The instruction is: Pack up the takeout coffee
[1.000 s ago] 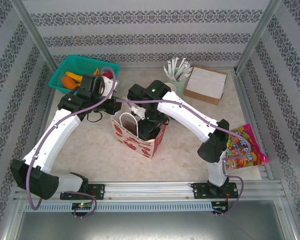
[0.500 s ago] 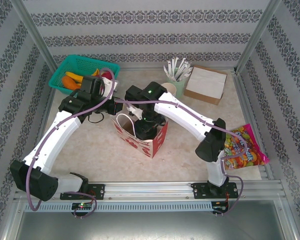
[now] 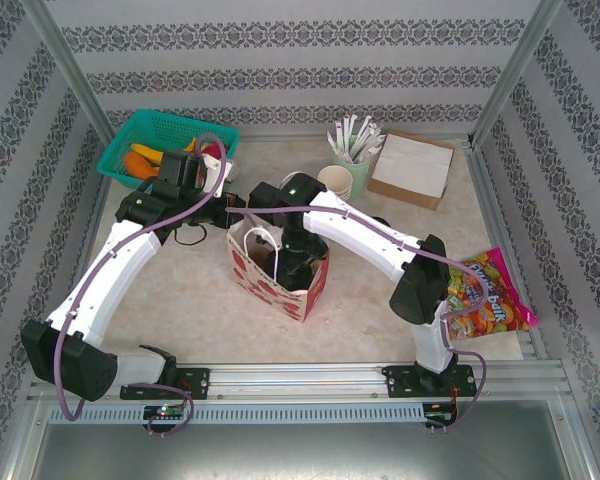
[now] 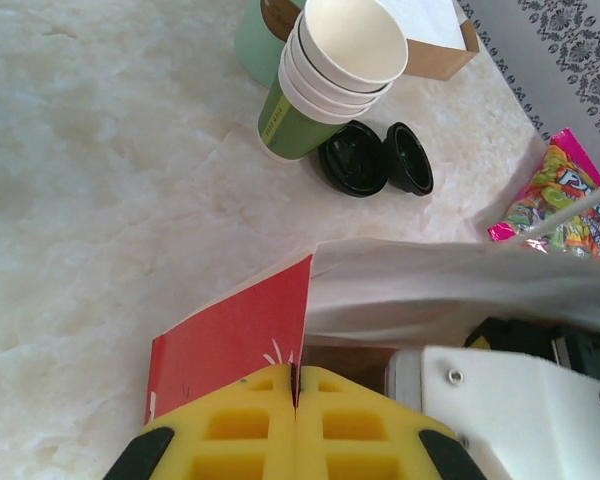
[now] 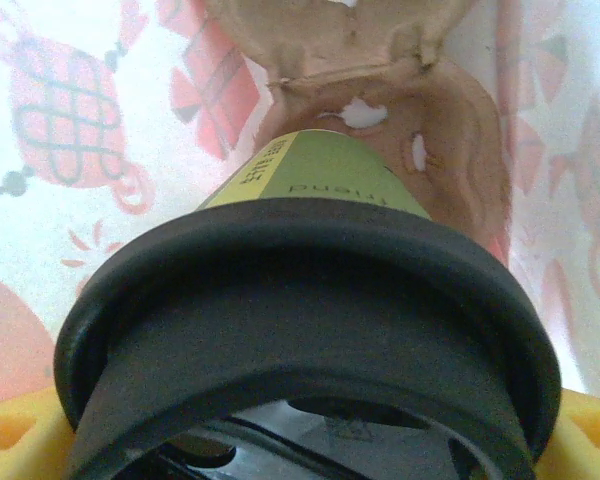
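The takeout coffee (image 5: 320, 180), a green paper cup under a round black lid (image 5: 310, 300), hangs inside the red-and-white paper bag (image 3: 270, 285), above a brown cup tray. My right gripper (image 3: 292, 258) reaches down into the bag and is shut on the cup, with yellow fingers (image 5: 5, 435) showing on both sides of the lid. At the bag's left rim, my left gripper (image 4: 296, 385) is shut on the red bag edge (image 4: 240, 330) and holds the mouth open. The cup itself is hidden by the right wrist in the top view.
A stack of empty cups (image 4: 325, 80) and two loose black lids (image 4: 355, 170) sit behind the bag. A mint holder of white sticks (image 3: 355, 150), a brown box (image 3: 412, 167), a green basket (image 3: 165, 140) and a candy bag (image 3: 490, 305) ring the table.
The right arm has swung left and sunk lower, carrying the cup deeper into the bag. The left arm has kept its hold on the bag rim.
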Tool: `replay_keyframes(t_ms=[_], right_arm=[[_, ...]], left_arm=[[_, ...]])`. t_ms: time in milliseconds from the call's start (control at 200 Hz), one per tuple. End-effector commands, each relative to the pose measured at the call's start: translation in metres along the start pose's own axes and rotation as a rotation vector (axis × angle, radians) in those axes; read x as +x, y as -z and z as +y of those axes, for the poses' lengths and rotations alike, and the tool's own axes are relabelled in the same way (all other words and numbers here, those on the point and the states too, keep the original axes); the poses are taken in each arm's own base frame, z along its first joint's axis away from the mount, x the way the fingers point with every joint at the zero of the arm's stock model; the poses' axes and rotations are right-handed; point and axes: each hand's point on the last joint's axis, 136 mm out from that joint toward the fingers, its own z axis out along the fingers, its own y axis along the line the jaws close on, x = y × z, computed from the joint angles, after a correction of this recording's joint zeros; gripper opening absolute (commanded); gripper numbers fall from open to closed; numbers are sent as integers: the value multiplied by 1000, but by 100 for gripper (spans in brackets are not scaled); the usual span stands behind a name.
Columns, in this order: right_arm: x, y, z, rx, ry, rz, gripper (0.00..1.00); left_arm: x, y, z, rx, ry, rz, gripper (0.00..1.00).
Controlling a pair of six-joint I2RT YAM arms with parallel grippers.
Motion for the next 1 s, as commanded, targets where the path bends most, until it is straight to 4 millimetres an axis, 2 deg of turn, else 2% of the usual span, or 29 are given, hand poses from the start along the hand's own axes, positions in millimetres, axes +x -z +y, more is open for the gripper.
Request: replay_keyframes(t_ms=[0,260,420,530,669,869,999], right_arm=[[2,9,-5,19,5,-25,64],[-5,9,-38,130,-81,-61,64],[-1,2,-41,135,-69,-39,64],[2,-4,-45,151,-61,-16,64],[3,-9,-39,103,-33,-22,63],[5,-12,-43,96,1,-13,64],[4,-13,-39,72,25,-22,63]], left_arm=[[-9,1,2,-2,14,-26,0],[-9,2,4,-15,3,-33,0],[-9,2,4,-14,-1,-29,0],[-9,3,-6,35,-19,-26,0],[-11,4,-2,25,-15,-26,0],[-11,2,-2,32,-2,10,0],[-10,-1,1,27,4,32,0]])
